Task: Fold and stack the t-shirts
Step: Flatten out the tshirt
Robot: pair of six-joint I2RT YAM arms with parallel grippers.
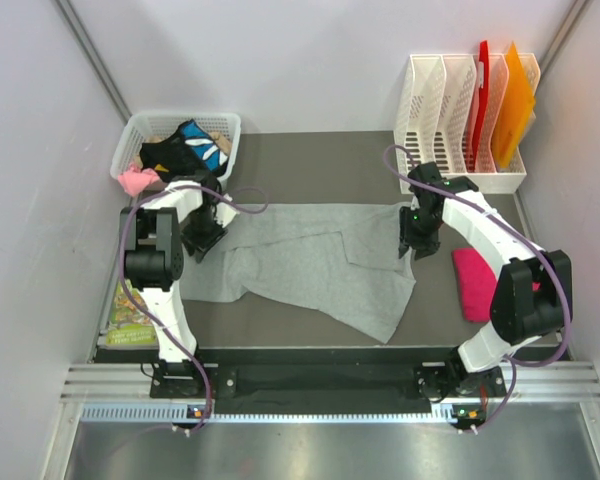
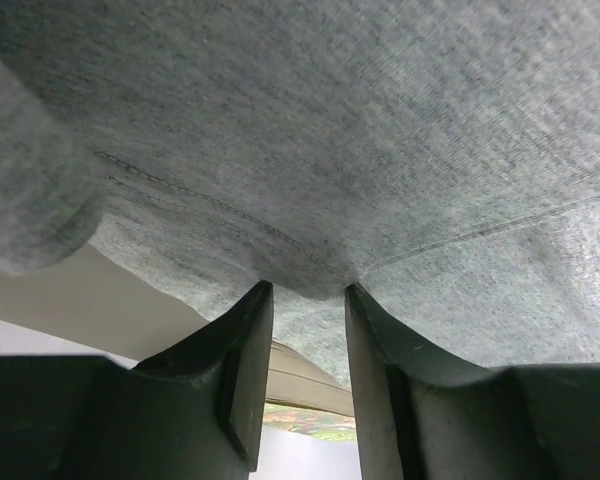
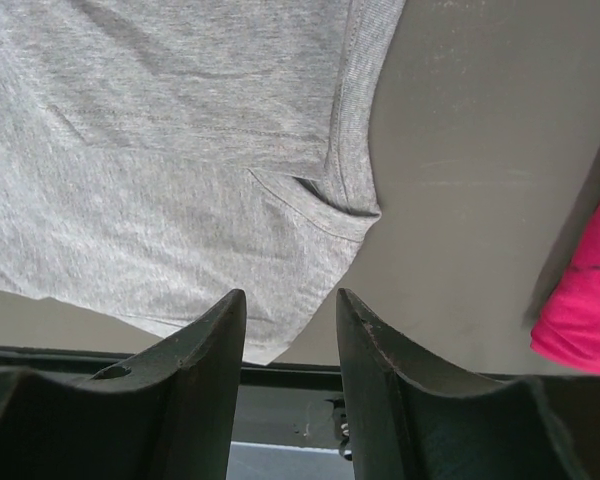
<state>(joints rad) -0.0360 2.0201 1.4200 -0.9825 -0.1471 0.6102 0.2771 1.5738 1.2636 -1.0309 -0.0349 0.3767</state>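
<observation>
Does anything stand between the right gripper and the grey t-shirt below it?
Nothing visible does. The right gripper is open above the right edge of the light heather-grey cloth t-shirt; the folded magenta-pink cloth shirt lies apart, to its side.

two t-shirts: one grey t-shirt [image 1: 310, 265], one pink t-shirt [image 1: 472, 283]. one basket [image 1: 145, 120] holding perhaps four garments [image 1: 180, 150]. one rack [image 1: 427, 90], two folders: red folder [image 1: 482, 80], orange folder [image 1: 515, 100]. one booklet [image 1: 130, 310].

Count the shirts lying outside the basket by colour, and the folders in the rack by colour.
Grey shirt: 1
Pink shirt: 1
Red folder: 1
Orange folder: 1
Total: 4
</observation>
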